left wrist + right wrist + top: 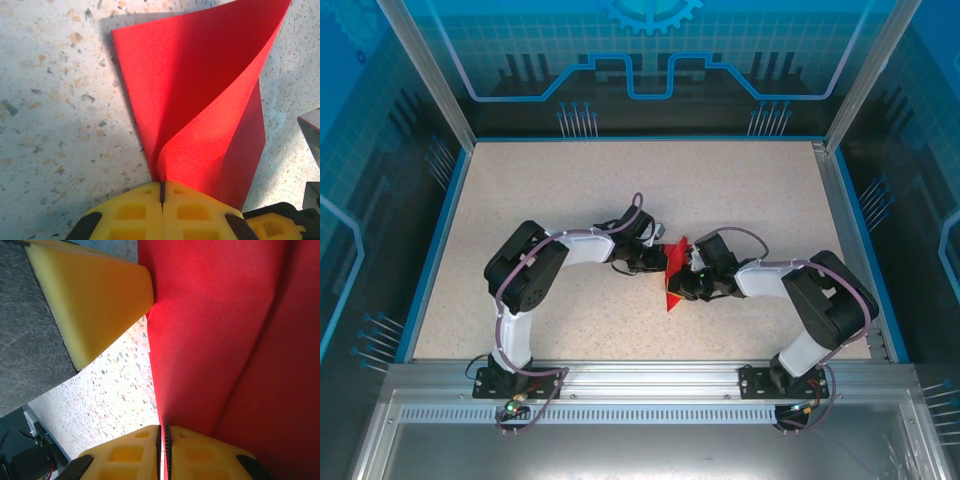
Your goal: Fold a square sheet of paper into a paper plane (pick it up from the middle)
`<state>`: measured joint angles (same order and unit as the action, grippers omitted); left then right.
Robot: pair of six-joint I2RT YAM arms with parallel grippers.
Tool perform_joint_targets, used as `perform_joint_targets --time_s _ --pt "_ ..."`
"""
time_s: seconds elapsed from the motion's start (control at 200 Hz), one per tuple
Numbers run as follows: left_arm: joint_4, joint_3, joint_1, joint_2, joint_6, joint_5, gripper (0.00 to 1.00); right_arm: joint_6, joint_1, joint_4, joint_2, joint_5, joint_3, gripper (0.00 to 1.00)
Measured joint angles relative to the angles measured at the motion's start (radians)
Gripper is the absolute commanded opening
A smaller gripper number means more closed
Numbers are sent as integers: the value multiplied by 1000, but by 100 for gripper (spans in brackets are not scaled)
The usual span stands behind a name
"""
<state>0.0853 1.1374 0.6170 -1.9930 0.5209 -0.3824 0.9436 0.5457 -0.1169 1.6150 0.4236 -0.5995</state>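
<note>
So the left end effector (pixel 162 192) pinches the square sheet of paper (pixel 200 100) by one edge and the right end effector is slightly open at another, counter (pixel 620 190) wide open around them.

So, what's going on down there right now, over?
Left gripper shut on the red paper. Right gripper slightly open at its edge. Paper curled, partly folded. Grippers close together.

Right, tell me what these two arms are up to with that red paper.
Both arms meet over the middle of the table, handling one red sheet of paper between them. The left gripper is shut on one edge, where the sheet curls over on itself. The right gripper is slightly open at another edge. The sheet is bent and loosely doubled, with no plane shape yet.
</note>
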Motion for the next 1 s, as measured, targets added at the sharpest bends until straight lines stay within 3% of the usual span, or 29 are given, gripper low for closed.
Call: perform_joint_targets --time_s 1.0 --pt "-8 1 -12 -14 -7 -34 0 12 51 -42 14 -1 -1 14"
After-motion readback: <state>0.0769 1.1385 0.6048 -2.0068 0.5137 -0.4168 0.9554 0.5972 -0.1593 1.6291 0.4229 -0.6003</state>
